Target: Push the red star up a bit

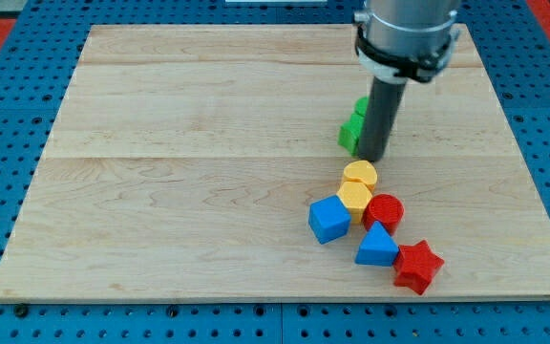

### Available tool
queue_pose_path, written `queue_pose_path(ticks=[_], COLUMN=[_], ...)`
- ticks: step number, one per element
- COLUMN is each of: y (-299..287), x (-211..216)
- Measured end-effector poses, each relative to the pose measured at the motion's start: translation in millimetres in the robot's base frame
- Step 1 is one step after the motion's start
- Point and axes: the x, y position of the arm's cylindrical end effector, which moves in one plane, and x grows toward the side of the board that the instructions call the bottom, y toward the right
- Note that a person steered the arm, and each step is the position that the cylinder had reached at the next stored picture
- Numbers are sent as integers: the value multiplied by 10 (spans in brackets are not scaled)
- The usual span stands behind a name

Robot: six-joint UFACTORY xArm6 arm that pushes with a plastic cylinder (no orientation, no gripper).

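Observation:
The red star (417,266) lies near the board's bottom right, touching the blue triangle (377,247) on its left. Above them sit a red cylinder (384,211), a yellow hexagon (354,196) and a yellow heart (360,174), with a blue cube (328,219) to the left. My tip (372,157) rests on the board just above the yellow heart, well above the red star. Green blocks (353,127) sit right beside the rod, partly hidden by it; their shapes are unclear.
The wooden board (179,172) lies on a blue perforated table. The red star is close to the board's bottom edge (418,298). The arm's grey body (404,33) hangs over the top right.

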Motion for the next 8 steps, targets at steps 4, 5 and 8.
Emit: queue_pose_path(ticks=[4, 5, 8], y=[2032, 2182, 1920], x=[1136, 1856, 1874])
